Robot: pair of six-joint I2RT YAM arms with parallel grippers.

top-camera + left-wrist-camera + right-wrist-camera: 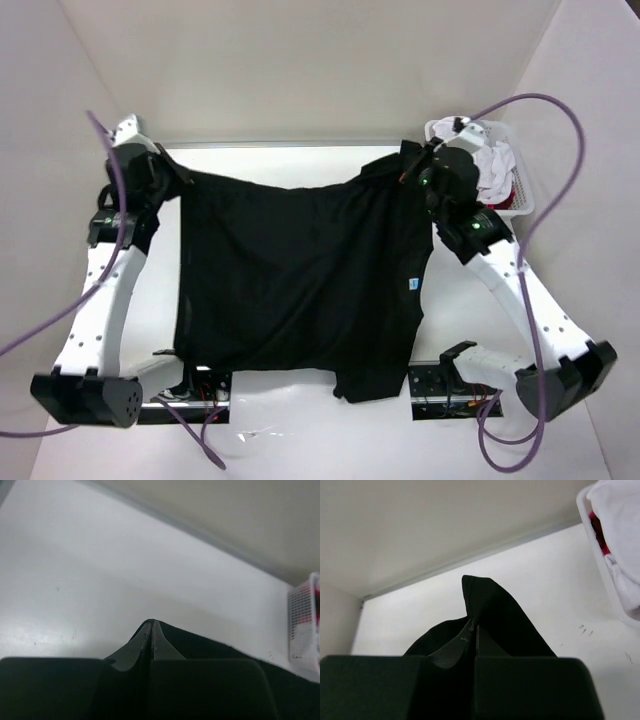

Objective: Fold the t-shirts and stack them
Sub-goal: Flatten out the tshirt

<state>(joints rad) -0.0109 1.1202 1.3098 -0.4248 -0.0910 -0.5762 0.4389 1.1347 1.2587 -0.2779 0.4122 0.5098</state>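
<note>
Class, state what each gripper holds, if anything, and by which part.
Both grip the black t-shirt: left gripper and right gripper each pinch a far corner.

Quick tally from where I sit: 1 black t-shirt [300, 280]. 1 white lattice basket [527, 200], w/ white cloth [497, 162] and some red cloth [598, 530] bunched inside; I can't tell how many shirts that makes, so at least 1 of each colour. I've got 2 arms and 2 grippers: 1 left gripper [172, 180], 1 right gripper [412, 160]. 2 purple cables [545, 97], 1 per arm. 1 table [330, 450].
</note>
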